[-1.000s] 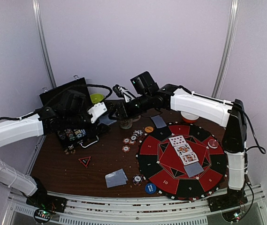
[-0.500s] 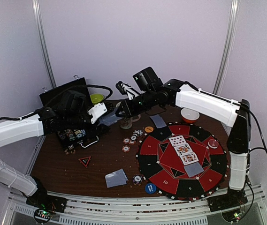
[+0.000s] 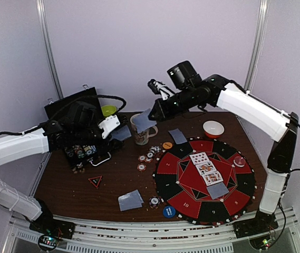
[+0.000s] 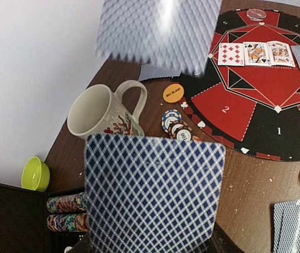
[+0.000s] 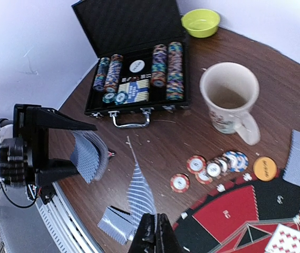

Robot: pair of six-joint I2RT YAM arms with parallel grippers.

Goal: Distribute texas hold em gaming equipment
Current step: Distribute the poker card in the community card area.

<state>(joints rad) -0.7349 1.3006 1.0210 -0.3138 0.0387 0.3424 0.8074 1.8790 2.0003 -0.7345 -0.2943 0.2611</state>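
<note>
Blue-backed card (image 5: 138, 196) pinched in closed R gripper (image 5: 153, 232), raised near mug (image 3: 140, 132). L gripper (image 5: 84, 148) clamps card stack (image 4: 155, 195).

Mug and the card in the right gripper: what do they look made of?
Mug: likely glazed ceramic, glossy white wall with printed pattern. Card, pinched in the right gripper: thin and bowing, coated paper or plastic, cannot tell which.

A robotics lab test cell: a small brown table (image 3: 118, 182) closed in by plain pale wall panels (image 3: 150, 47) and slim metal uprights (image 3: 49, 52), with two white robot arms (image 3: 18, 147) bolted to an aluminium rail (image 3: 155, 238) along its near edge.
</note>
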